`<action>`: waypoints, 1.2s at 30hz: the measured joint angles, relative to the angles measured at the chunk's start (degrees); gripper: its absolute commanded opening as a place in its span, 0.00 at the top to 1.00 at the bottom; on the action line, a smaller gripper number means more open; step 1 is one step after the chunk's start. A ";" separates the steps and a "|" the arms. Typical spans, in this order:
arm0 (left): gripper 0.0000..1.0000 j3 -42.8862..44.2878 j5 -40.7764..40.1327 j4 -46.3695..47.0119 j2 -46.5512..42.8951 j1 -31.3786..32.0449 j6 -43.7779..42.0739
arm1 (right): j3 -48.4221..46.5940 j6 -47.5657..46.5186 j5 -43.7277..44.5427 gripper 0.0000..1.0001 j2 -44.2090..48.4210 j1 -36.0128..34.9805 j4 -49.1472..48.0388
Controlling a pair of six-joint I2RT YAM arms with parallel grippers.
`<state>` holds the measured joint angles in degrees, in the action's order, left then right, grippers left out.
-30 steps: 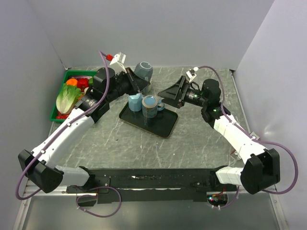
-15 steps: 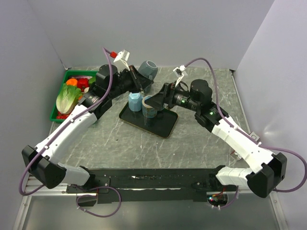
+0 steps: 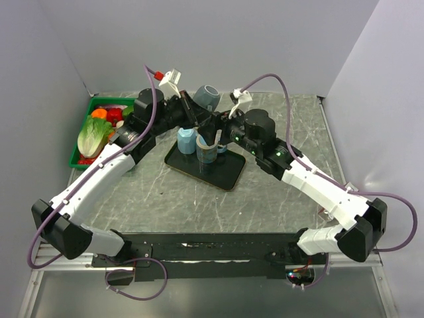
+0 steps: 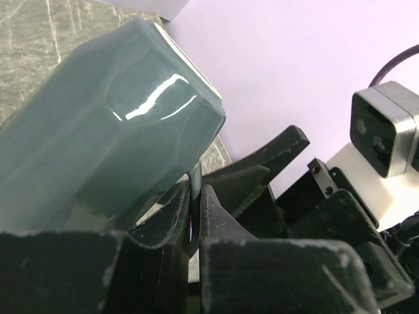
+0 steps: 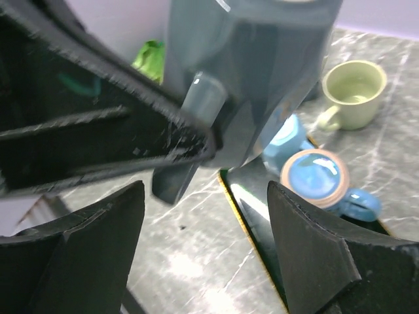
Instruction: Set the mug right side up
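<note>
A grey-blue faceted mug (image 3: 207, 97) hangs tilted in the air above the back of the black tray (image 3: 224, 175). My left gripper (image 3: 193, 114) is shut on its thin handle (image 4: 194, 186); the mug body (image 4: 111, 131) fills the left wrist view. In the right wrist view the mug (image 5: 255, 65) and its handle (image 5: 206, 98) are close in front, above my right gripper (image 5: 206, 248). My right gripper (image 3: 216, 130) is open wide and empty, just right of and below the mug, not touching it.
Two blue mugs (image 3: 186, 140) (image 3: 207, 150) stand on the tray; both also show in the right wrist view (image 5: 321, 176). A pale green mug (image 5: 353, 88) stands upright beyond it. A green bin of vegetables (image 3: 99, 132) sits at the left. Walls close the back and sides.
My right arm has swung left, bringing its open gripper up beside the held mug. My left gripper has shifted the mug slightly right and tilted it.
</note>
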<state>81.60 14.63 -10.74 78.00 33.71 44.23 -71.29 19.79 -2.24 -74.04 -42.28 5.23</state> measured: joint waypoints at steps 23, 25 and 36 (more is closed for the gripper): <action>0.99 -0.02 -3.54 0.66 0.92 -0.24 -0.48 | -4.92 3.43 7.39 0.65 -5.92 -2.43 0.13; 0.99 -0.20 -3.80 1.05 1.03 -0.13 -0.66 | -5.09 4.59 7.61 0.66 -6.08 -2.49 0.22; 0.99 -2.60 -5.97 4.52 0.68 0.02 -0.59 | -5.14 9.35 11.76 0.35 -6.14 -1.95 2.49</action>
<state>79.00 8.67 -6.22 78.67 33.74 43.64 -76.42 29.15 9.52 -80.18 -44.23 7.73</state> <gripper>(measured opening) 0.104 0.644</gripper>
